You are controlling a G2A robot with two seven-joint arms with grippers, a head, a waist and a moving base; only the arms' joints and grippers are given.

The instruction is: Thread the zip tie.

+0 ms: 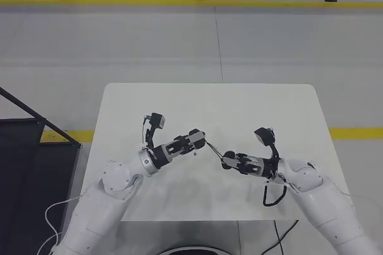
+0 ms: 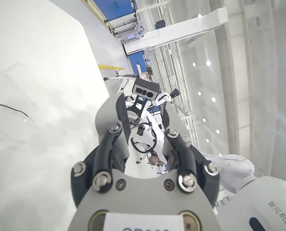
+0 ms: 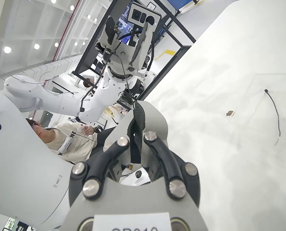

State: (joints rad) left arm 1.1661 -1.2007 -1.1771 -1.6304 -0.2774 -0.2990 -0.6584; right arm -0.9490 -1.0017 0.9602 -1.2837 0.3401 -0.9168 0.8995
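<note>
One zip tie (image 1: 214,149) pinched in right pincer (image 3: 137,106) | left pincer (image 2: 144,104) spread

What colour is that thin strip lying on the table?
Black. The loose zip tie shows best in the right wrist view, against the white table.

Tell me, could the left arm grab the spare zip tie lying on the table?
Probably yes: the left gripper is open, and the spare zip tie lies on bare table nearby with nothing between them.
</note>
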